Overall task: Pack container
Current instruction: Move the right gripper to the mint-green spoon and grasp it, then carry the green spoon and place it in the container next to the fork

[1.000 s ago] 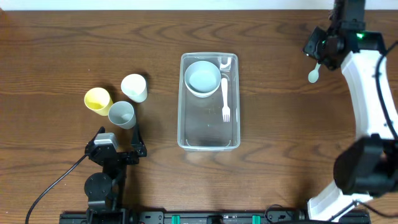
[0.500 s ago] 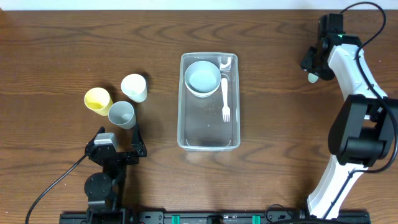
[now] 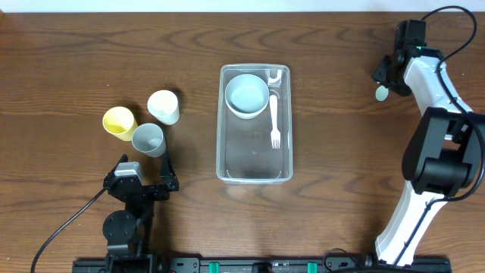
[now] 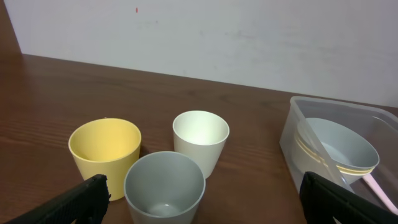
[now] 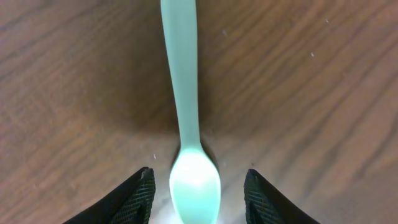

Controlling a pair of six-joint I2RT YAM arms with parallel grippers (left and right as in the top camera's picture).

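Note:
The container (image 3: 222,155), a clear rectangular tub, stands mid-table and holds a pale bowl (image 3: 247,95) and a white fork (image 3: 274,121). It also shows at the right of the left wrist view (image 4: 292,134). A pale green spoon (image 3: 381,92) lies on the table at the far right. My right gripper (image 3: 386,76) is open over it. In the right wrist view the spoon (image 5: 185,93) has its bowl between the spread fingers (image 5: 198,196), untouched. My left gripper (image 3: 146,168) is open and empty, just in front of the cups, its fingers (image 4: 205,208) wide apart.
Three cups stand at the left: yellow (image 3: 119,122), white (image 3: 164,106) and grey (image 3: 148,139). They also show in the left wrist view: yellow (image 4: 104,149), white (image 4: 200,140), grey (image 4: 164,186). The table's far edge runs just behind the right gripper.
The right arm has come down, with its gripper staying over the spoon. The spoon stays at about the same spot. The left arm has not moved.

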